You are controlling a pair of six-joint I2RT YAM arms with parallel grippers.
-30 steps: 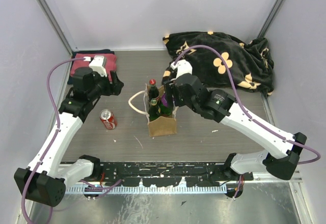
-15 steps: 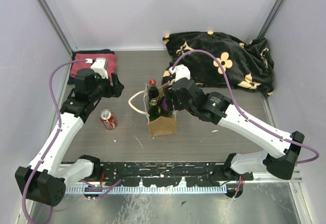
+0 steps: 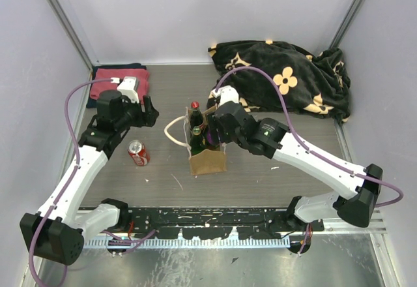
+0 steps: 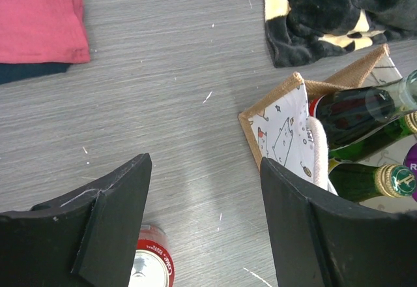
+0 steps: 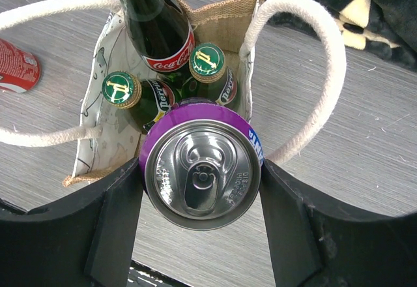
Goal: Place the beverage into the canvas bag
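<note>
The right gripper (image 5: 201,192) is clenching the purple can (image 5: 199,163) squarely between its fingers, over the bag's (image 5: 221,19) open mouth. The left gripper (image 4: 203,169) is hovering released near a red can (image 4: 151,267).

Between the black fingers (image 5: 114,225) of the right gripper (image 5: 202,199) shows a purple can (image 5: 202,169) with a silver top. Beyond it, the tan canvas bag (image 5: 218,16) has a white cartoon-printed lining, white rope handles (image 5: 319,59), green bottles (image 5: 156,98) with green-and-gold caps, and a dark bottle (image 5: 159,36) with red cap and label. By the left gripper (image 4: 203,169), a red can (image 4: 153,267) on grey wood-grain table (image 4: 163,72).
</note>
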